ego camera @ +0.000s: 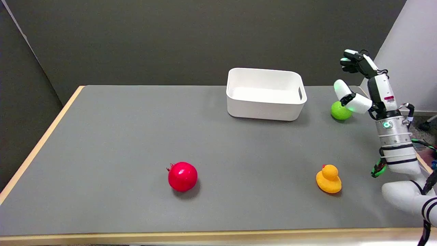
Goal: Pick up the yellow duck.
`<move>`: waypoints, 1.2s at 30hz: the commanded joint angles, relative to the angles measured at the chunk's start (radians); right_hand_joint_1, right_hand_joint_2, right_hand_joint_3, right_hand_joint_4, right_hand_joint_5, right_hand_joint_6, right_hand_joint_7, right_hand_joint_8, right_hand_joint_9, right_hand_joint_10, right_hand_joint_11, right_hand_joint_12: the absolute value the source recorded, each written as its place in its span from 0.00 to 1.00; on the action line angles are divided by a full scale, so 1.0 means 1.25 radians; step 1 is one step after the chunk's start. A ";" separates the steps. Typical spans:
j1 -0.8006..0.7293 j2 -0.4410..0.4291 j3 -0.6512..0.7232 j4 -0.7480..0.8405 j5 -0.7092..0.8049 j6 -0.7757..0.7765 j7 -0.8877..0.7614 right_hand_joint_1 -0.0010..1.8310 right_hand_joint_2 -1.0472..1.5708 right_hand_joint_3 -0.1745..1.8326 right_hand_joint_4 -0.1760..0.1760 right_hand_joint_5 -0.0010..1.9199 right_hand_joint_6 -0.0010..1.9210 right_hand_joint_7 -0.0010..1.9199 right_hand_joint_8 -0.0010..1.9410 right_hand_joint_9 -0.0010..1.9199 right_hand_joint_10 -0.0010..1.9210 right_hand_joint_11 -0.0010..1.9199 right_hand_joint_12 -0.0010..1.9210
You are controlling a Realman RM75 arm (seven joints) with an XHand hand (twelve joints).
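Yellow duck point(328, 179) sits on the grey worktop point(119, 136) near the front right, untouched. Farther back, the right hand point(358, 82) hangs raised, fingers spread and empty; its small wrist label is unreadable.

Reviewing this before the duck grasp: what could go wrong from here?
1. The right hand is raised, empty, far beyond the duck near the green ball; coming back down, it could knock the ball, which would likely roll.
2. The duck sits well in from the table's right edge, beside the forearm; a sideways nudge could push it away.
3. The duck is small and rounded, so it may slip from the fingers.
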State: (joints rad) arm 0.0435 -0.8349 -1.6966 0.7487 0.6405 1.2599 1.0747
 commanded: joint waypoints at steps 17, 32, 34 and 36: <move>-0.127 0.069 0.061 -0.204 -0.095 0.130 0.260 0.30 0.66 0.51 0.48 0.16 0.28 0.27 0.30 0.21 0.54 0.11 0.73; -0.367 0.083 0.210 0.071 -0.294 0.048 0.268 0.23 0.65 0.49 0.37 0.17 0.31 0.26 0.33 0.19 0.56 0.10 0.73; -0.390 0.070 0.217 0.102 -0.301 0.048 0.263 0.23 0.65 0.49 0.36 0.17 0.30 0.26 0.32 0.18 0.55 0.09 0.72; -0.412 0.053 0.228 0.128 -0.326 0.049 0.260 0.20 0.64 0.51 0.35 0.16 0.31 0.25 0.32 0.19 0.53 0.08 0.71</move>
State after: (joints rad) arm -0.2193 -0.7428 -1.5560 0.6595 0.4398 1.3556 1.3596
